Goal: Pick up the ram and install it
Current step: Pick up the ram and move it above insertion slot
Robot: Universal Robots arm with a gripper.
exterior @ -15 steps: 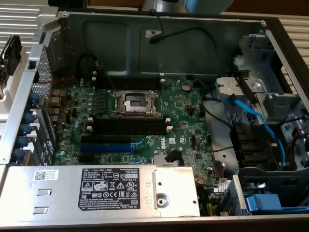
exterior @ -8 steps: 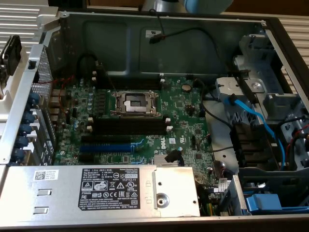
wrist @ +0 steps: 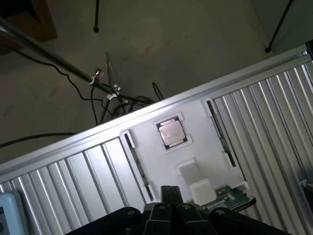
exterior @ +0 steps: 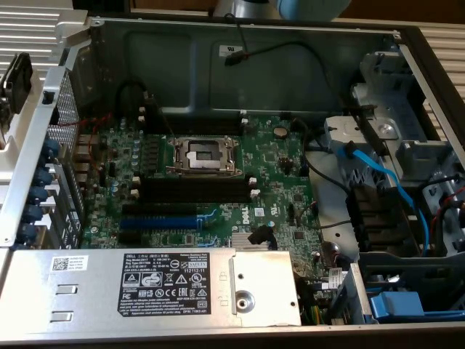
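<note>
Hovering: gripper (wrist: 170,191) above white tray (wrist: 146,142) | jaws: pressed together, nothing between them | ram (wrist: 230,196): standing on edge in the long slots at the tray's sides, not gripped

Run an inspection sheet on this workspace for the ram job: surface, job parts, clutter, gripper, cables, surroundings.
Surface: ribbed metal tabletop with a white tray lying on it.
Job's things: the ram stands in the white tray, not gripped. The black memory slots on the motherboard look empty.
Clutter: a processor chip sits in the tray.
Grippers: the gripper is shut, holds nothing, and is nearest to the ram.
Cables: blue cables run inside the case, and black floor cables lie tangled beyond the table.
Surroundings: an open computer case.
</note>
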